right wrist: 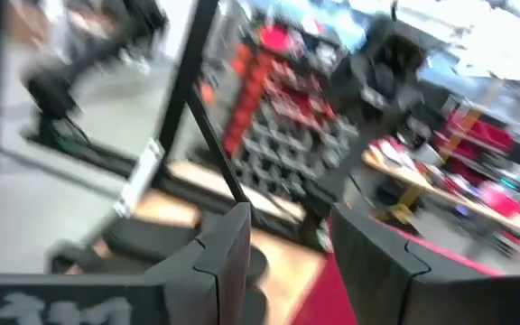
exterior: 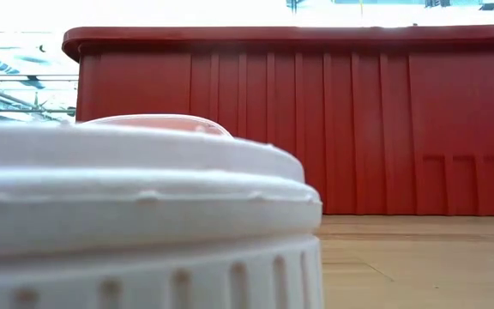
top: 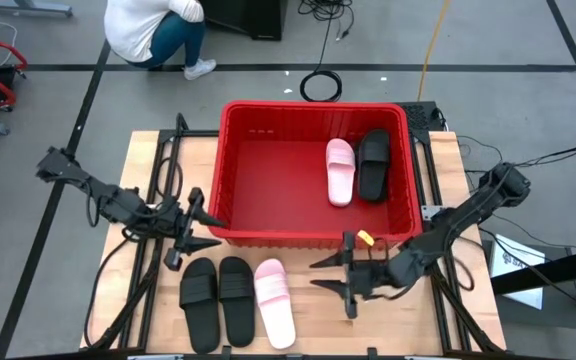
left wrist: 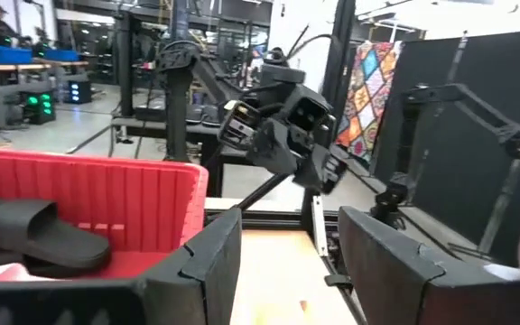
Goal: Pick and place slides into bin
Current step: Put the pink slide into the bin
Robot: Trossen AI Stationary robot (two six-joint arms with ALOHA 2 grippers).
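Hovering with right gripper (top: 330, 273) jaws spread and empty just beside pink slide (top: 274, 301) on worktop (top: 318, 325), its length running toward bin (top: 230, 165); left gripper (top: 200, 228) likewise open, empty.

pink slide (exterior: 135, 223) blocking low view, bin (exterior: 316, 120) cut off, right wrist view blurred
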